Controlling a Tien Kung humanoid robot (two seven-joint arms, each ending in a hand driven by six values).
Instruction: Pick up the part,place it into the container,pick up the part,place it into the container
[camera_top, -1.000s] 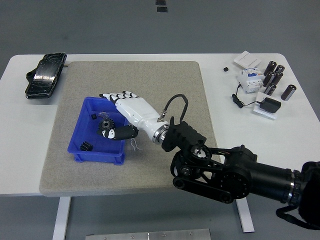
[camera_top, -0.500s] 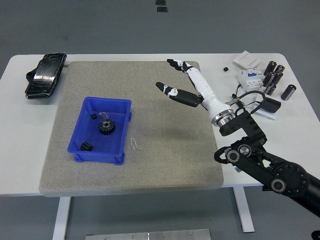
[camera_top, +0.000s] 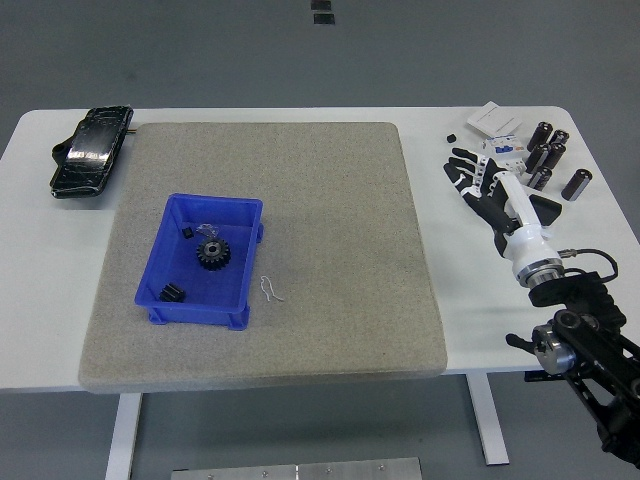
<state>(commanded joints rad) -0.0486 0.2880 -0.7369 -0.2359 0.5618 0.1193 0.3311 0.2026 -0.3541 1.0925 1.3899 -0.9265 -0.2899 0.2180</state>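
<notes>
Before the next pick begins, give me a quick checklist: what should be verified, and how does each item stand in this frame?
1. Blue container sits upright on the grey mat: ok.
2. Black gear lies inside the container: ok.
3. Right hand holds nothing, fingers spread over the parts on the table's right side: ok.
4. Next part chosen: cannot tell; the hand hovers near the white breaker and the dark cylinders, but no grasp has been made.
5. Path from hand to container free of obstacles: ok; only a small wire clip lies on the mat beside the container.
6. Left hand position: cannot tell, out of view.
</notes>
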